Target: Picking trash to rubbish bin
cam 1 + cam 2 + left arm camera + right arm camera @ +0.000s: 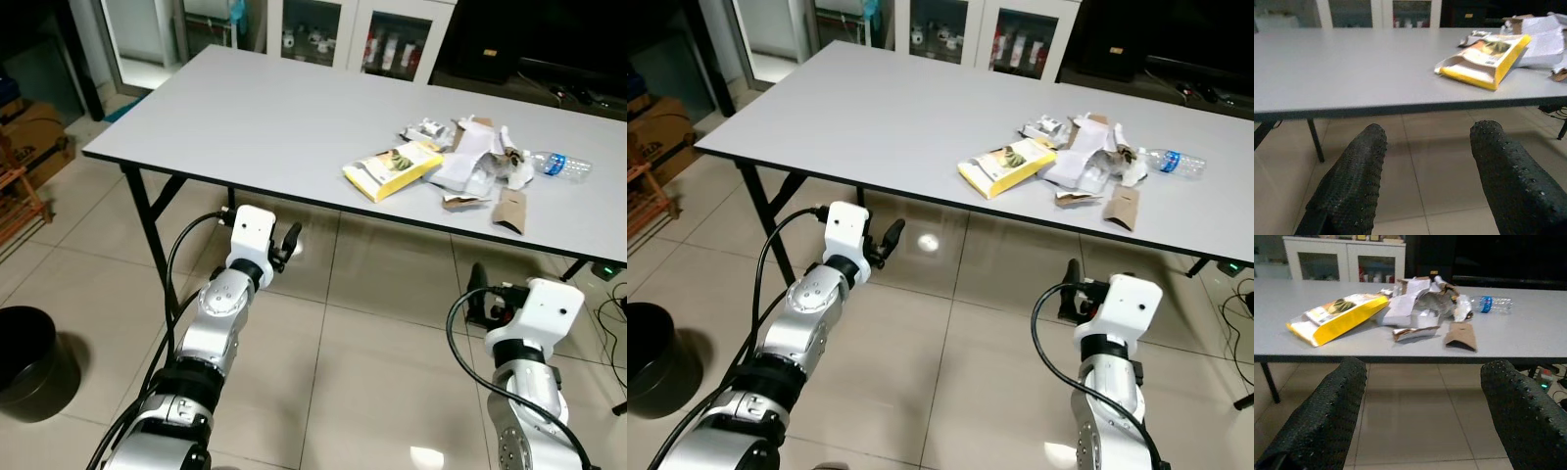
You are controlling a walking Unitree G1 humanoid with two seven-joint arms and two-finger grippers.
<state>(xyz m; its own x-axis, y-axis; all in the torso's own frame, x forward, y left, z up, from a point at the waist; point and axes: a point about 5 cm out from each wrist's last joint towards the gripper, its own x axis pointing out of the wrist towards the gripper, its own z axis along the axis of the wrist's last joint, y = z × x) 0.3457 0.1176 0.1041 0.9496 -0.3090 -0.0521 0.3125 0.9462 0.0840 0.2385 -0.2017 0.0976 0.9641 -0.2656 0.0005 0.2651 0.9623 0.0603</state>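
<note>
Where fingers gape, trash beyond.

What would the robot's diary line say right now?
left end effector open, empty | right end effector open, empty | trash on table | bin on floor

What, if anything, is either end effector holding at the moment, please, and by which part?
Nothing is held. The left end effector and right end effector are both open, in front of the grey table, apart from the yellow cardboard packet.
</note>
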